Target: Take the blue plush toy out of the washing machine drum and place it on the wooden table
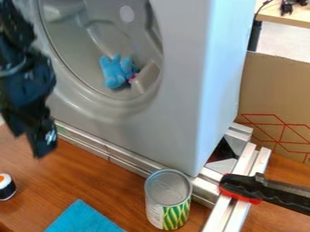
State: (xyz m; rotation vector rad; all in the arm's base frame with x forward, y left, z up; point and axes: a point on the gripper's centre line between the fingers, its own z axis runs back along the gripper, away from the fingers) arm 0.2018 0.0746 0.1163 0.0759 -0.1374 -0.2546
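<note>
"Where's the gripper (28, 143)?"

"At the left, in front of the big gray washer (176, 108). Its two tips are apart, with a gap between."

"What's near it?"

"The little roll (6, 192) is down and left of it, by the view's edge. The blue cloth (82, 219) is down and right, cut off by the bottom edge. Brown table (42, 181) shows between them."

"Any hard edges?"

"A metal rail (130, 164) runs along the washer's foot, off to the gripper's right. The can (167, 213) stands just beside it. Farther right is a black and red clamp (242, 188)."

"And higher up?"

"A blue toy (113, 72) sits inside the washer's round hole, up and right."
</note>
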